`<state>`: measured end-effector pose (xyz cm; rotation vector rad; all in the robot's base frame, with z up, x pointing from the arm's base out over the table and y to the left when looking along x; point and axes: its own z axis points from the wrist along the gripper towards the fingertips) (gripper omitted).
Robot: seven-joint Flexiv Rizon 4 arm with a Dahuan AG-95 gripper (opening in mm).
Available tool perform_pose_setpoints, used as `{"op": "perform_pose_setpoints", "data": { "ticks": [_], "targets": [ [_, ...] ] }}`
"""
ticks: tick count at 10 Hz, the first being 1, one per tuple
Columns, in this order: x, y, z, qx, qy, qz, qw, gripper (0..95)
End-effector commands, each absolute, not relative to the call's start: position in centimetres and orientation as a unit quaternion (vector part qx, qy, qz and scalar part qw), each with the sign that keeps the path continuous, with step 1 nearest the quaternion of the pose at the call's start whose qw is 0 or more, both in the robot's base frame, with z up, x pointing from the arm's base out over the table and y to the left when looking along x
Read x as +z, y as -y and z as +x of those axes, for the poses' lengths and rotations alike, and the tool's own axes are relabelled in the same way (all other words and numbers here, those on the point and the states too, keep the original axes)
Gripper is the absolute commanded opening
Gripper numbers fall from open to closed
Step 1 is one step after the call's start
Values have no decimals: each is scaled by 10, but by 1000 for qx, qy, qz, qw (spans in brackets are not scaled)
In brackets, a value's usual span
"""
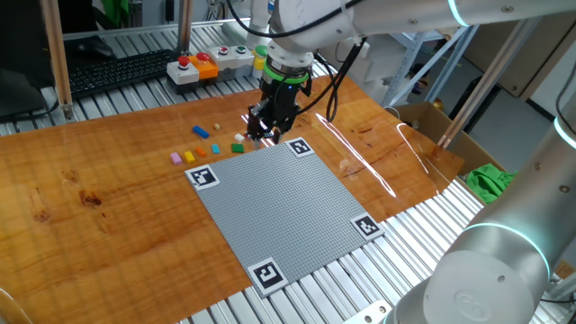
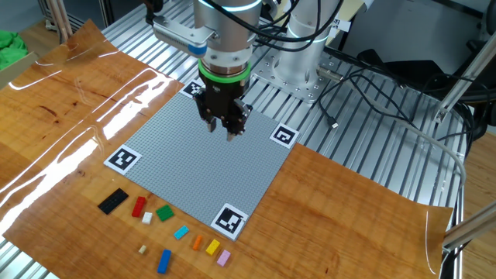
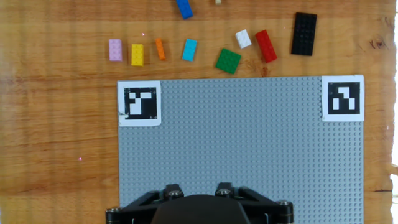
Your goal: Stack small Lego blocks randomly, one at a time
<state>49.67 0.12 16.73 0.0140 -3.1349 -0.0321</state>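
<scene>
Hovering above the grey baseplate (image 2: 203, 159), the gripper (image 2: 226, 128) points straight down at the studs and touches nothing; nothing shows between its fingers, which are parted, about half open, as the other fixed view shows; in the hand view only the dark base of the hand fills the bottom edge and the fingertips are out of sight.

The small Lego blocks (image 3: 205, 50) lie ahead of the hand, in a loose row on the wooden table (image 3: 56, 143), just beyond the far edge of the baseplate; from the hand's left come a pink block (image 3: 115, 50), a yellow block (image 3: 137, 54), an orange block (image 3: 160, 49), a light blue block (image 3: 189, 50), a green block (image 3: 229, 60), a white block (image 3: 243, 39), a red block (image 3: 266, 46) and a black plate (image 3: 304, 33); most have their long axis pointing away from the hand, the red one leaning slightly leftward; all lie flat and separate, none stacked.

Farther ahead, a blue block (image 3: 184, 8) and a tiny tan piece (image 3: 217, 2) are cut off by the top edge; in one fixed view the gripper hides several blocks.
</scene>
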Motion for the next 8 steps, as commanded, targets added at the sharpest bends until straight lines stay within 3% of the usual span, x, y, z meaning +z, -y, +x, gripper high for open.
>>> {"op": "perform_pose_setpoints", "data": {
  "ticks": [1,8],
  "targets": [
    [165,-2,499,-11,1000,4,5,0],
    [121,20,518,-24,1000,19,-8,0]
  ]
}}
